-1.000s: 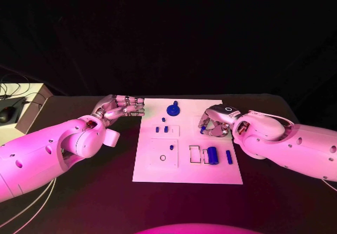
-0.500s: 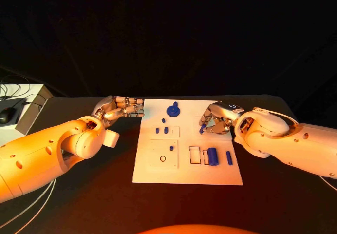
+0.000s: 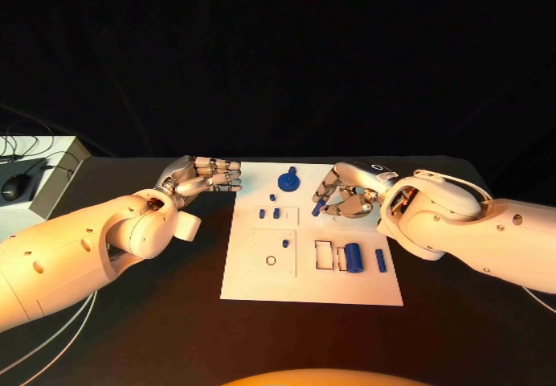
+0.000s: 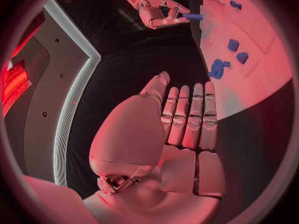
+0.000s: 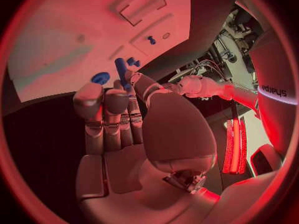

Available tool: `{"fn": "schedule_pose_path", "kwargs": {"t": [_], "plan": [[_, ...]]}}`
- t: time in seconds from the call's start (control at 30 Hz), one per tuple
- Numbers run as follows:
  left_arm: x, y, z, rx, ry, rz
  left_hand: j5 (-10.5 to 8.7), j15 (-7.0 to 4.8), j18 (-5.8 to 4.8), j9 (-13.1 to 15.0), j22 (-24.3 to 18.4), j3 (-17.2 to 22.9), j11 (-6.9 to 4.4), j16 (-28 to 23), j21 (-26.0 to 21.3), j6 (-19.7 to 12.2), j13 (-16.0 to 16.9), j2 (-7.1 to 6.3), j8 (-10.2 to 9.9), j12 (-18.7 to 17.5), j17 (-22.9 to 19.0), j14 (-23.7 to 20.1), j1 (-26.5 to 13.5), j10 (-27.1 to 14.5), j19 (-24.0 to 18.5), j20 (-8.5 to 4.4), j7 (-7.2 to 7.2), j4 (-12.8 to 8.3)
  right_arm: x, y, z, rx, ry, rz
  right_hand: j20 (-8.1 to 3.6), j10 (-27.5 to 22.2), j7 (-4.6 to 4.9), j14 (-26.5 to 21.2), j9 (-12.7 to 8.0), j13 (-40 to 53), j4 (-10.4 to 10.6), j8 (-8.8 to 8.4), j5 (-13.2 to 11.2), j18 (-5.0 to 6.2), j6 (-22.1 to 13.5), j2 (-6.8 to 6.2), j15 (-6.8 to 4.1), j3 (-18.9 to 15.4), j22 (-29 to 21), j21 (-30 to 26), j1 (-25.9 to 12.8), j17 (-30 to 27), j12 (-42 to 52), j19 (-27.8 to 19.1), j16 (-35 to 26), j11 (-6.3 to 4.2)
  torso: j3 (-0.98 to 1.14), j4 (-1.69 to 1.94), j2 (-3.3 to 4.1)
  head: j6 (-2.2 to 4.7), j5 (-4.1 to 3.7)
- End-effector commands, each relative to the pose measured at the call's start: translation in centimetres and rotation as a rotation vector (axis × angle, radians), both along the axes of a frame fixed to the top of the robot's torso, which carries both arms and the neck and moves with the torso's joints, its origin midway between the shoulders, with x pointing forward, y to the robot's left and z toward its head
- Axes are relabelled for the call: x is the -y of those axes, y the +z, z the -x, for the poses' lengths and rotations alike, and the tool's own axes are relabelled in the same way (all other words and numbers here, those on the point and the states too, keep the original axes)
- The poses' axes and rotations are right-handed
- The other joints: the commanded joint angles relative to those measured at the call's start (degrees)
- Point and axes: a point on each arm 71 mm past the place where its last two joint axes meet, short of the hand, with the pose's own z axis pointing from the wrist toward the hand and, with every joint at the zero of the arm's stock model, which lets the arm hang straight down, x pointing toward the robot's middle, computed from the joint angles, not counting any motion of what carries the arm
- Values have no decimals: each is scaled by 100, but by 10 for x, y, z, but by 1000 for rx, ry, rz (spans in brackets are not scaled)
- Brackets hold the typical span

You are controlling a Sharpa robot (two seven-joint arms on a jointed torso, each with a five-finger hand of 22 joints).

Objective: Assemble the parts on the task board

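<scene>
Two white arms are seen over the black counter (image 3: 139, 322), one from each side of the flat white rectangular task board (image 3: 312, 289) lying at its middle. The silver left hand (image 3: 199, 178) is held just beside the board's far left corner, above the counter; its fingers are straight and close together, and nothing is held in it. The silver right hand (image 3: 345, 191) is raised over the far right part of the board, and a small blue peg (image 3: 319, 207) is pinched between its fingertips; in the right wrist view the same peg (image 5: 121, 72) is seen standing up between thumb and fingers. On the board, a round blue knob-shaped part (image 3: 288, 180) is found near the far edge. A thick blue cylinder (image 3: 353, 257) is lying by a rectangular slot in the near right area, with a thinner blue rod (image 3: 380, 260) just beside it. Two short blue pegs (image 3: 269, 214) are set in a raised oblong plate left of centre, and a tiny blue stud (image 3: 284, 244) is seen on the plate nearer the robot.
</scene>
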Motion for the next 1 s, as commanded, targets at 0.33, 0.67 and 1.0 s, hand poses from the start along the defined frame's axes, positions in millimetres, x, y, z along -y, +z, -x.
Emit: {"fn": "schedule_pose_path", "kwargs": {"t": [0.33,0.67,1.0], "plan": [[5,1,1,3,-29,19,27,5,20,1,-7,37,-3,26,20,6,-6,6,-14,-26,-4,-30,25,-51,22,24,-10,2,-65,-20,32,106,215,10,-34,262,44,-2,6,17,-37,31,30,86,21,127,-20,-9,544,14,81,9,31,235,5,-217,-2,7,0,-29,129],[6,1,2,3,-31,20,24,3,18,-1,-13,51,-3,26,28,9,-7,-6,-19,-27,-4,-28,22,-50,22,21,-8,-4,-91,-43,44,90,274,21,-33,261,49,-2,7,17,-49,31,29,88,22,127,-19,-2,543,14,82,9,31,233,5,-215,-4,3,-1,-68,207],[4,1,2,1,-28,18,24,3,18,-1,-13,51,-3,26,28,9,-7,-6,-19,-27,-4,-28,22,-50,22,21,-8,-4,-90,-54,43,94,274,55,-32,260,49,-3,7,17,-51,31,22,89,20,131,-18,-2,542,15,74,9,31,231,4,-214,-5,-6,-1,-93,204]]}}
